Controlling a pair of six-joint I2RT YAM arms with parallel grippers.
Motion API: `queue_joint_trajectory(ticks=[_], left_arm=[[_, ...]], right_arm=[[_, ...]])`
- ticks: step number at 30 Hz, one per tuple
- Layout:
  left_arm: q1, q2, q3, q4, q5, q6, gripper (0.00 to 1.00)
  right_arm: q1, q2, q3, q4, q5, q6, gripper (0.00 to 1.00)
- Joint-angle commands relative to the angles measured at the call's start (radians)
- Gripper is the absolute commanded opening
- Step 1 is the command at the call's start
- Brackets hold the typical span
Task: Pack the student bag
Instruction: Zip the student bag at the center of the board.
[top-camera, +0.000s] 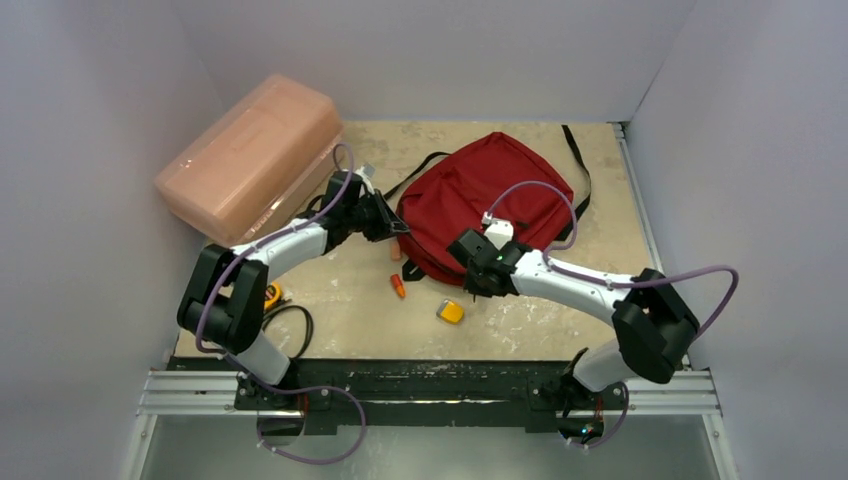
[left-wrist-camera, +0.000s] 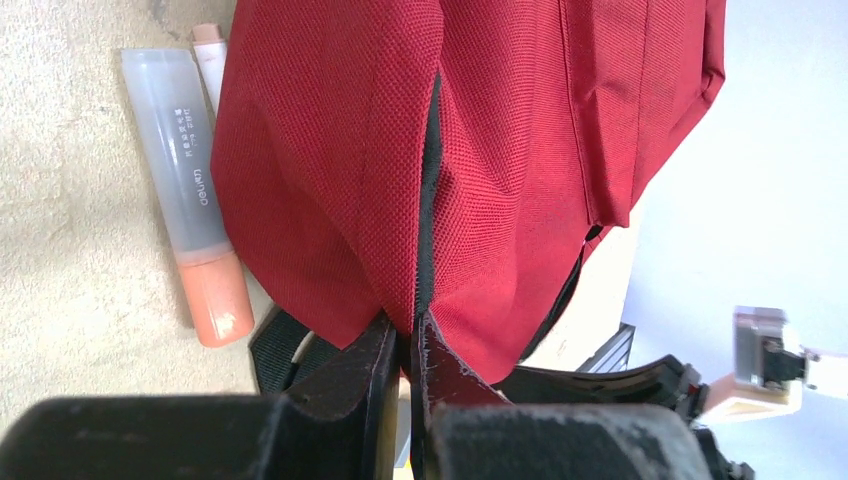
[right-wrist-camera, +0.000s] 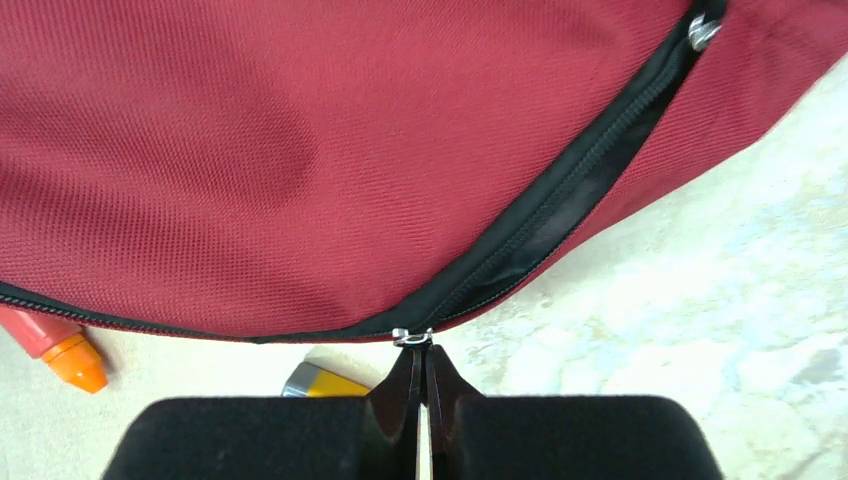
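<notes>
The student bag (top-camera: 490, 195), dark red with black straps, lies at the middle of the table. My left gripper (top-camera: 398, 228) is at its left edge. In the left wrist view this gripper (left-wrist-camera: 412, 335) is shut on a fold of the red fabric beside a black zipper seam (left-wrist-camera: 428, 200). My right gripper (top-camera: 472, 272) is at the bag's near edge. In the right wrist view it (right-wrist-camera: 421, 352) is shut on the small metal zipper pull (right-wrist-camera: 412, 336), at the end of a partly open black zipper (right-wrist-camera: 560, 215).
A pink translucent box (top-camera: 250, 155) stands at the back left. An orange marker (top-camera: 398, 286) and a small yellow object (top-camera: 451, 311) lie in front of the bag. A translucent stick with an orange end (left-wrist-camera: 190, 190) lies by the bag. A yellow item (top-camera: 271, 296) and a black cable (top-camera: 295, 330) sit near the left arm.
</notes>
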Motion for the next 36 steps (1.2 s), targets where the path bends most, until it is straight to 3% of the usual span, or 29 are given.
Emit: queue_joint_trajectory(ticks=[1,3,7,11,15,21,25,27,29,33,36], left_arm=[[0.034,0.011,0.061,0.011,-0.005,0.045,0.04],[0.031,0.007,0.042,0.011,0.029,0.023,0.2],[-0.02,-0.088,-0.022,-0.072,0.039,0.008,0.43],[-0.127,-0.228,-0.079,-0.164,-0.005,-0.022,0.48],[-0.241,-0.283,-0.166,-0.075,-0.029,-0.292,0.54],[-0.28,-0.202,-0.18,0.173,-0.114,-0.54,0.67],[-0.279,-0.11,-0.127,0.234,-0.184,-0.579,0.75],[-0.279,-0.068,-0.091,0.206,-0.198,-0.577,0.75],[-0.274,-0.035,-0.087,0.208,-0.206,-0.573,0.65],[-0.245,-0.029,-0.145,0.254,-0.235,-0.572,0.29],[-0.226,-0.031,-0.153,0.272,-0.222,-0.547,0.08]], right_arm=[[-0.018,-0.098,0.007,-0.125,0.129,-0.049,0.0],[-0.018,-0.132,0.002,-0.027,0.115,-0.12,0.0],[-0.023,-0.155,0.01,0.097,0.1,-0.232,0.0],[-0.024,-0.195,0.006,0.15,0.102,-0.328,0.0],[-0.024,-0.223,-0.013,0.178,0.059,-0.373,0.0],[-0.024,-0.25,-0.042,0.194,0.038,-0.396,0.0],[-0.024,-0.274,-0.067,0.199,0.041,-0.411,0.0],[-0.024,-0.286,-0.083,0.209,0.042,-0.419,0.0],[-0.024,-0.291,-0.095,0.212,0.058,-0.416,0.0],[-0.041,-0.24,-0.092,0.131,0.157,-0.339,0.0],[-0.15,-0.161,-0.08,-0.006,0.187,-0.18,0.0]])
